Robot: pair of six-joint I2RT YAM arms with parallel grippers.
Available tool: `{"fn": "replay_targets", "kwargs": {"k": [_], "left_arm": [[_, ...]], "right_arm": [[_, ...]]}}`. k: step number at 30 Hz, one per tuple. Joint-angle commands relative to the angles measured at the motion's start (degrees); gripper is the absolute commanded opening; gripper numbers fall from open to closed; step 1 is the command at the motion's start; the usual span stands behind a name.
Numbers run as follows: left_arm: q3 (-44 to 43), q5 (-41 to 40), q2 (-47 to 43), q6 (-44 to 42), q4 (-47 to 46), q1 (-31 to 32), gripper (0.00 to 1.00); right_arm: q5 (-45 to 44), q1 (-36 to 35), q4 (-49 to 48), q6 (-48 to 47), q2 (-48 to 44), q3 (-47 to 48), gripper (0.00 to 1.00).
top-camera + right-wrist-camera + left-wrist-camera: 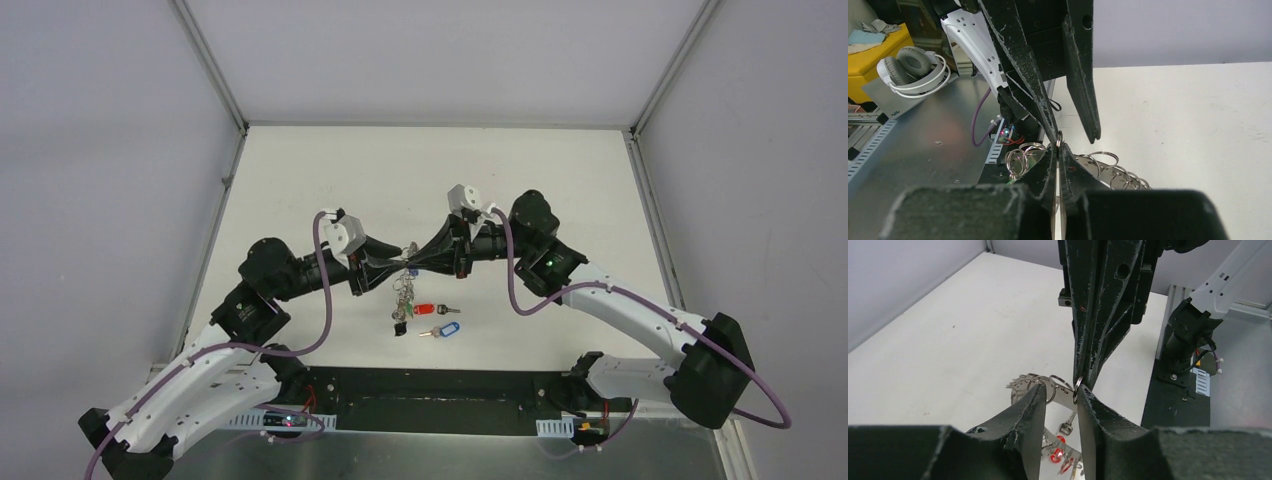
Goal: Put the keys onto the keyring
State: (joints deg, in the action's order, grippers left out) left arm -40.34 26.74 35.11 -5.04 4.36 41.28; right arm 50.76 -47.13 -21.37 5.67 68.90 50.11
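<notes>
Two loose keys lie on table beneath your arms; right gripper clamps keyring mid-air; left gripper narrowly parted astride its rim, grip unclear

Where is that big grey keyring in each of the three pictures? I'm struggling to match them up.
Top external: the keyring is just below the picture's centre.
Left wrist: the keyring is in the lower middle, its flat grey plate showing.
Right wrist: the keyring is in the lower middle, its wire loops showing.
Shared landmark: the white table.
</notes>
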Motion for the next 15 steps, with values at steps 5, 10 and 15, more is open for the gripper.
{"fn": "replay_targets", "kwargs": {"k": [5, 10, 15], "left_arm": [[-2.4, 6.2, 2.9, 1.8, -6.6, 0.3, 0.0], [-5.0, 7.2, 4.3, -0.4, -1.4, 0.3, 0.0], [-10.6, 7.3, 5.9, -4.6, 7.7, 0.3, 0.0]], "right_arm": [[1.7, -0.1, -7.5, 1.1, -3.0, 0.6, 0.0], [1.3, -0.1, -7.6, 1.0, -2.9, 0.6, 0.0], [-1.2, 0.0, -3.8, -0.6, -3.3, 0.9, 0.13]]}}
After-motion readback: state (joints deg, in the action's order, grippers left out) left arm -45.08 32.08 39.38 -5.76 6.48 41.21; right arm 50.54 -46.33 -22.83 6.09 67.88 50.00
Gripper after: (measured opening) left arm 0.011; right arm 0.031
